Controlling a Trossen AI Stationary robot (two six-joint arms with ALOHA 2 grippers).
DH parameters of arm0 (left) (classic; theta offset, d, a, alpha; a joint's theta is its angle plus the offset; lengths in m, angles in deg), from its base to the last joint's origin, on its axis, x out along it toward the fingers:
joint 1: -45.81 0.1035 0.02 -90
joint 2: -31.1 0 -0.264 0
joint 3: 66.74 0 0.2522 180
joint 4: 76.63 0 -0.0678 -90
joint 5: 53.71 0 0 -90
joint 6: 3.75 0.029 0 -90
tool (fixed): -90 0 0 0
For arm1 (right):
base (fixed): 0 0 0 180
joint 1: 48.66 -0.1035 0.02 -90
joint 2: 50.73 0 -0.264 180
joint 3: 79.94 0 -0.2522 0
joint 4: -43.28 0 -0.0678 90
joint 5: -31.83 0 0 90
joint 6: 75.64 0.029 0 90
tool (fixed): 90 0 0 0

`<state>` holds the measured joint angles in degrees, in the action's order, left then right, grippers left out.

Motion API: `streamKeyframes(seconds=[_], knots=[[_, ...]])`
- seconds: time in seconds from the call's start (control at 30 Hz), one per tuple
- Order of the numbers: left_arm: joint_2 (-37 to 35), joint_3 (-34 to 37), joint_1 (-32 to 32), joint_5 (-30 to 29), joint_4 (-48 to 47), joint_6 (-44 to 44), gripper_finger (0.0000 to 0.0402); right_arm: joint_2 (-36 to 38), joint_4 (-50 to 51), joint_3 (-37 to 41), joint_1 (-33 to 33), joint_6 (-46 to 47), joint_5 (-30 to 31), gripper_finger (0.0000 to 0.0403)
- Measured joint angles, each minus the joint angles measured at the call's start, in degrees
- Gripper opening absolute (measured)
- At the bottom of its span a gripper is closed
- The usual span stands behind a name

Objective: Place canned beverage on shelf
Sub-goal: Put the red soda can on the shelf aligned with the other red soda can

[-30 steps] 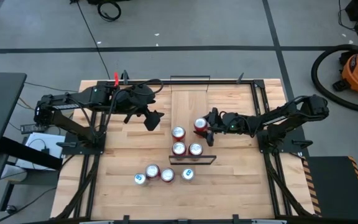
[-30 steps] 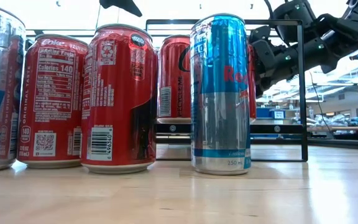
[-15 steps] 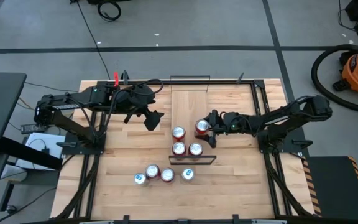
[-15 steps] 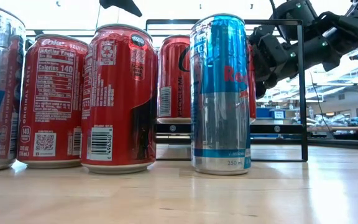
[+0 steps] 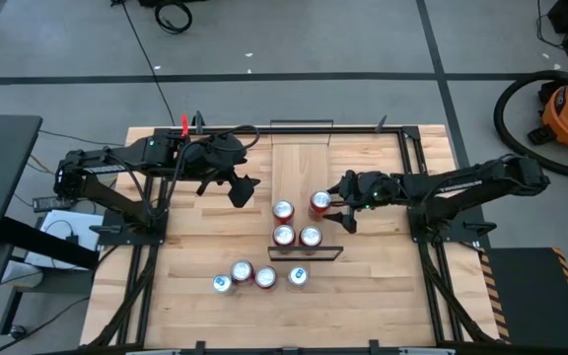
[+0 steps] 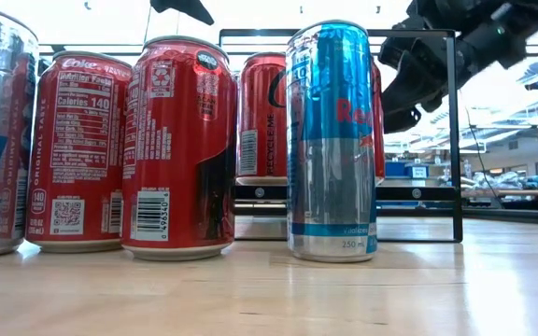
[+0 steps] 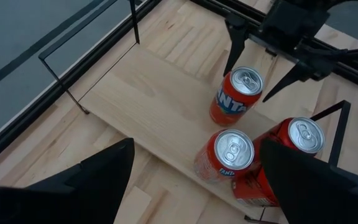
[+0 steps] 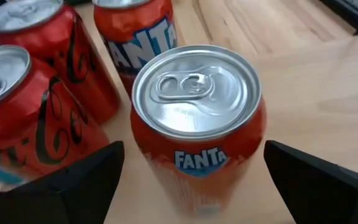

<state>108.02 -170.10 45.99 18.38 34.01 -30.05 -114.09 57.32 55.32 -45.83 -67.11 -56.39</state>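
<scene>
Table [image 5: 195, 247] carrying shelf [image 5: 299, 168], now bearing four cans; newest Fanta can [image 5: 319, 203] standing free there. Right tool [image 5: 340, 206] gaping wide beside it, gripping nothing; left tool [image 5: 242, 189] idling open. Four cans [image 5: 256, 276] awaiting shelving.

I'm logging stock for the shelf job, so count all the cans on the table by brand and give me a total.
Fanta cans: 2
Coca-Cola cans: 4
Red Bull cans: 2
Total: 8 cans
</scene>
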Motion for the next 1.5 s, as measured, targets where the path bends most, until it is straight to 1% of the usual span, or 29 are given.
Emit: streamKeyframes(seconds=[0.13, 0.27, 0.4, 0.5, 0.63, 0.9, 1.03, 1.23, 1.5], knots=[[0.0, 0.0, 0.0, 0.0, 0.0, 0.2, 0.0355, 0.0, 11.9, -6.9, 0.0, -1.5, -2.0, 0.0397], [0.0, 0.0, 0.0, 0.0, 0.0, 0.2, 0.0355, -0.4, 21.2, -12.9, 0.3, -3.6, -4.5, 0.0395], [0.0, 0.0, 0.0, 0.0, 0.0, 0.1, 0.0355, -0.4, 30.3, -18.9, 1.8, -5.1, -4.4, 0.0391], [0.0, 0.0, 0.0, 0.0, 0.0, 0.1, 0.0355, -0.4, 34.1, -22.7, 3.3, -6.9, -5.3, 0.0388], [0.0, 0.0, 0.0, 0.0, 0.1, 0.1, 0.0355, -2.8, 39.3, -26.5, 4.9, -7.8, -9.2, 0.0384], [0.0, 0.0, 0.0, 0.0, 0.1, 0.1, 0.0355, -8.4, 41.1, -30.5, 4.1, -11.9, -10.6, 0.0379], [0.0, 0.0, -0.5, 0.0, -0.4, 0.1, 0.0355, -10.7, 42.0, -33.4, 3.9, -14.1, -9.2, 0.0378], [-0.1, 0.0, -0.5, 2.5, -3.7, -0.3, 0.0355, -15.3, 44.2, -37.5, 4.0, -18.6, -8.6, 0.038], [-0.1, 0.0, -0.5, 4.2, -4.6, -0.2, 0.0355, -20.5, 45.2, -38.4, 3.9, -22.0, -8.1, 0.038]])
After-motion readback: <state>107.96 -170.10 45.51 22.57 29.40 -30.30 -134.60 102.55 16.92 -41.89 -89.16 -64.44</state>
